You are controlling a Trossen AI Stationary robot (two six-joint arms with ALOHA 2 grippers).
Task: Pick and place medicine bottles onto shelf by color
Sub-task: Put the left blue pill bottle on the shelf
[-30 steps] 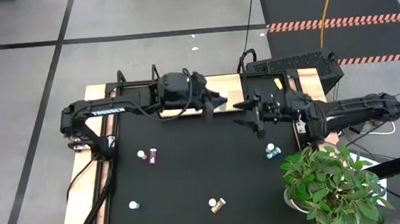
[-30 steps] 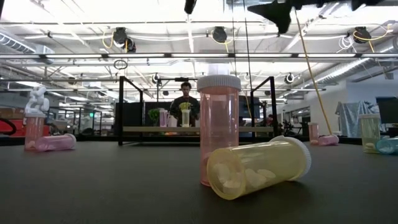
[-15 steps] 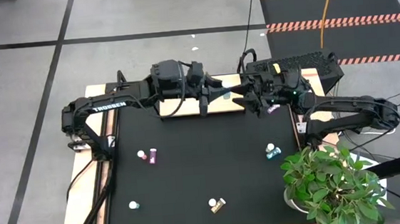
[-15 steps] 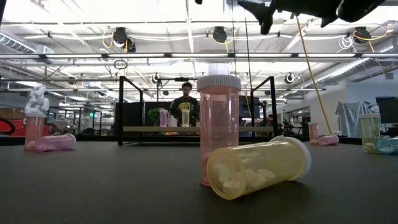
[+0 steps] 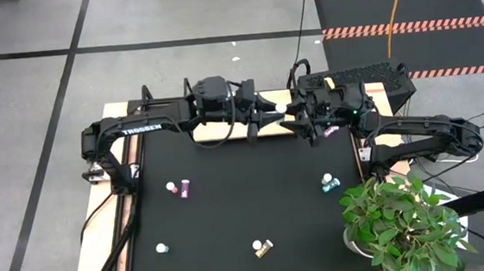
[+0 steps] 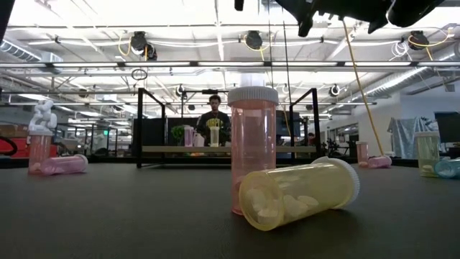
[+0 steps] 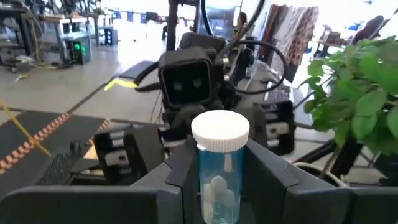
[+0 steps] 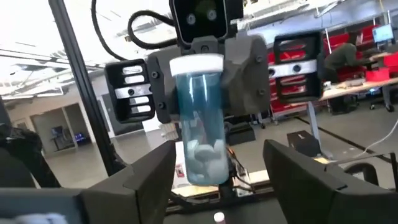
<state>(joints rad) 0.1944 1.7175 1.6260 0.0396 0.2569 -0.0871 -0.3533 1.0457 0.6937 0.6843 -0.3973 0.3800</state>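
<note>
Handover at table's far edge | left gripper clamps teal bottle | right gripper has moved in, fingers wide around it, beginning to close | shelf placement pending

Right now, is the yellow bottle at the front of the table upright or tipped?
Tipped: the yellow bottle lies on its side against the upright pink bottle, pills settled along its lower wall.

Lower end of the blue bottle cut off by the left wrist view's edge, both arms cropped along the low view's top edge, teal bottle clipped at that view's right edge, counter's near right corner hidden under the plant, shelf largely covered by the arms
</note>
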